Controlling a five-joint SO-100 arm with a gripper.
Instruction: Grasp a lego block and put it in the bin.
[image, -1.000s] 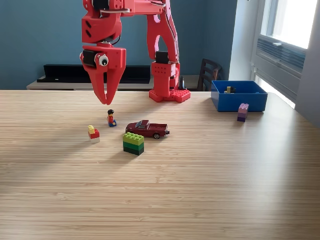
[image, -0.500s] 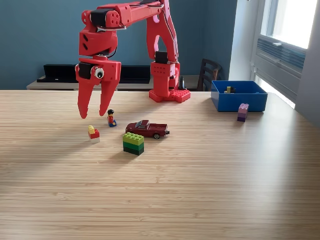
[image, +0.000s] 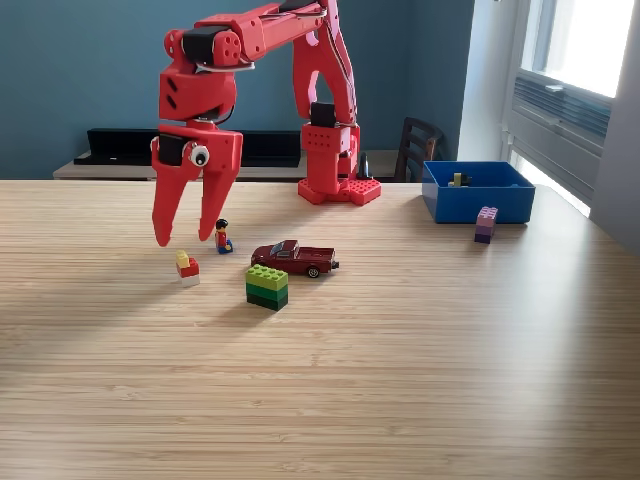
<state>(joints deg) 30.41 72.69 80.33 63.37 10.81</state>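
A: What's the surface like?

B: A wide table (image: 420, 380) of pale wood with fine grain running across the exterior view. Daylight falls on it from that view's right, and a soft shadow lies across its left part.

A: And the room behind?

B: A blue wall (image: 80, 70), a low dark shelf (image: 120, 147) along it, a dark chair (image: 415, 148) past the table's far edge, and a bright window (image: 585, 50) at the view's right.

A: Where's the arm?

B: The red arm (image: 320, 90) stands on its base at the far edge and reaches toward the view's left. Its gripper (image: 183, 238) points down with the 2 fingers spread apart, holding nothing, its tips just above a small red and yellow block (image: 186, 267).

A: What else is on the table?

B: A minifigure (image: 223, 236) just beside the gripper, a dark red toy car (image: 295, 257), and a green block (image: 267, 286) in front of the car. A purple block (image: 485, 224) sits just in front of the bin.

A: The bin?

B: The bin (image: 478, 202) is blue, at the view's far right, well apart from the gripper. Something small lies inside; I cannot tell what.
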